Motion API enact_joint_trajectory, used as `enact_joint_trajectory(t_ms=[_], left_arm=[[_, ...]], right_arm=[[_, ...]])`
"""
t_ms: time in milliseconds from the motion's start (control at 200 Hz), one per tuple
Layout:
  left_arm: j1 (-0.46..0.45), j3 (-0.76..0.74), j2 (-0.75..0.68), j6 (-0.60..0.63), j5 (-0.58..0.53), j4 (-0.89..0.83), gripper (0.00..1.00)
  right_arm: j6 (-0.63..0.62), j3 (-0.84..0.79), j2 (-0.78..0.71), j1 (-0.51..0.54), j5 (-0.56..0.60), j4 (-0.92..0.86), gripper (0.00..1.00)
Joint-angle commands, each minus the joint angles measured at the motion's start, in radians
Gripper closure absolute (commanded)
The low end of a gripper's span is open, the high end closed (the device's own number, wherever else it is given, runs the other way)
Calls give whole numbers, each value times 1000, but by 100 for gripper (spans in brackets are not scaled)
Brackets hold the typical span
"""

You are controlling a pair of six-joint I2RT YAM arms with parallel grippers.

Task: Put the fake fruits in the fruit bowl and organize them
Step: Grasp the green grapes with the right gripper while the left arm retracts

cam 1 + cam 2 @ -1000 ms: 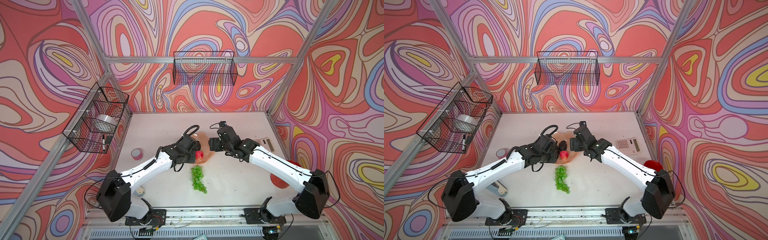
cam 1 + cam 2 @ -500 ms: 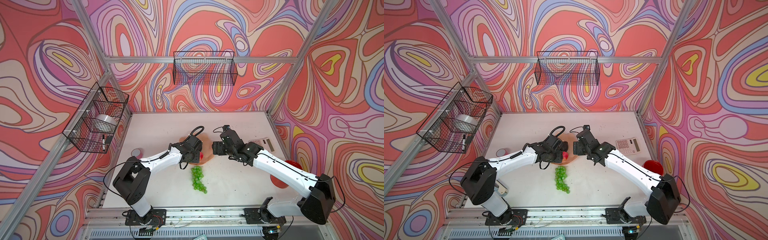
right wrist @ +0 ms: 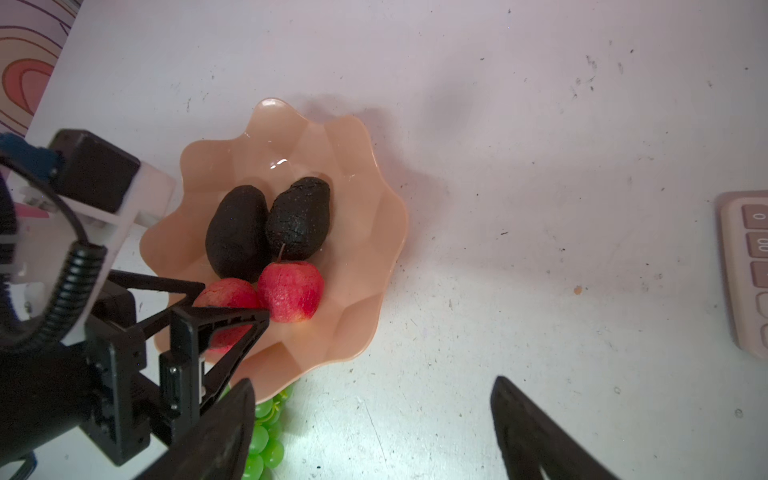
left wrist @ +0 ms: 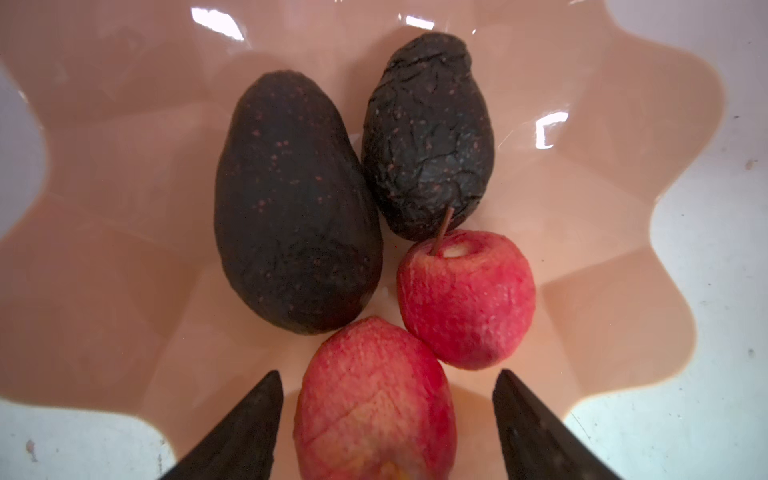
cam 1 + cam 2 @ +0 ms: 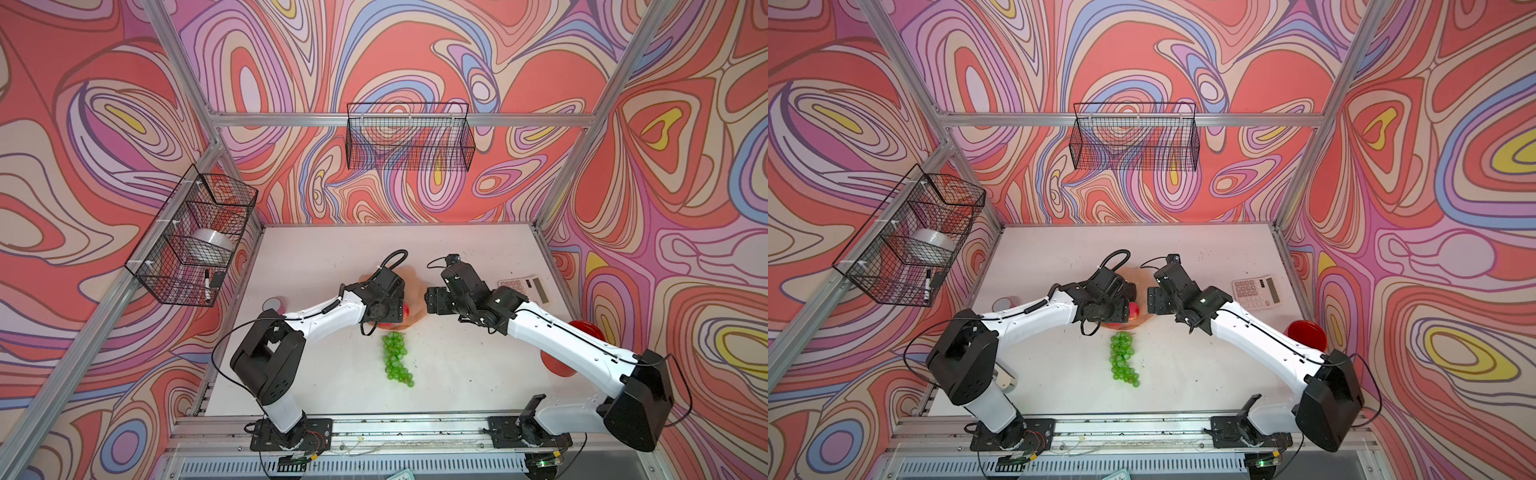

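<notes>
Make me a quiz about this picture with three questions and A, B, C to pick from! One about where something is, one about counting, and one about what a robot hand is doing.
1. Where are the green grapes?
A) in the bowl
B) on the table, beside the bowl
C) in a wire basket

2. How many fruits lie in the bowl?
A) two
B) four
C) five

3. The left gripper is
A) shut on the grapes
B) shut on the bowl's rim
C) open

Answers:
1 B: the grapes lie on the table just outside the rim.
2 B: two avocados and two apples are inside.
3 C: its jaws stand apart on either side of one of the apples, with gaps showing.
</notes>
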Motion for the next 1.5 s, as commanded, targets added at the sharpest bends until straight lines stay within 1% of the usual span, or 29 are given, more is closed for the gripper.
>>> enact_joint_trajectory(t_ms=[0, 105, 210, 325, 401, 526, 626, 846, 956, 1097, 1197, 1297, 1437, 1497], left_arm=[[7, 19, -111, 21, -54, 29, 13], [15, 20, -206, 54, -132, 41, 6], [31, -13, -320, 96, -231, 70, 0], [71, -95, -463, 141, -324, 125, 0], [129, -153, -549, 134, -340, 130, 0], [248, -237, -675, 95, -297, 124, 0], [294, -275, -746, 89, -297, 101, 0], [326, -311, -821, 84, -322, 51, 0], [333, -324, -833, 81, -322, 41, 0], [342, -327, -841, 79, -320, 30, 0], [343, -329, -843, 84, -318, 30, 0], [345, -331, -841, 85, -318, 27, 0], [349, -334, -844, 83, -317, 24, 0], [351, -333, -847, 88, -320, 22, 0]], right_arm=[[3, -45, -47, 65, -34, -2, 9], [40, -65, -44, 164, -10, -21, 9], [92, -90, -31, 278, 19, -20, 9], [151, -109, 16, 365, 18, 11, 9], [180, -96, 78, 405, 25, 32, 9], [242, -75, 186, 411, 2, 72, 9], [254, -34, 278, 412, -20, 72, 9], [248, 35, 401, 412, -15, 71, 8], [243, 55, 442, 412, -32, 98, 8], [241, 102, 516, 413, -27, 74, 10], [241, 110, 538, 412, -23, 77, 13], [241, 120, 555, 411, -11, 65, 21], [255, 108, 547, 411, 9, 57, 40], [262, 87, 522, 411, 17, 62, 46]])
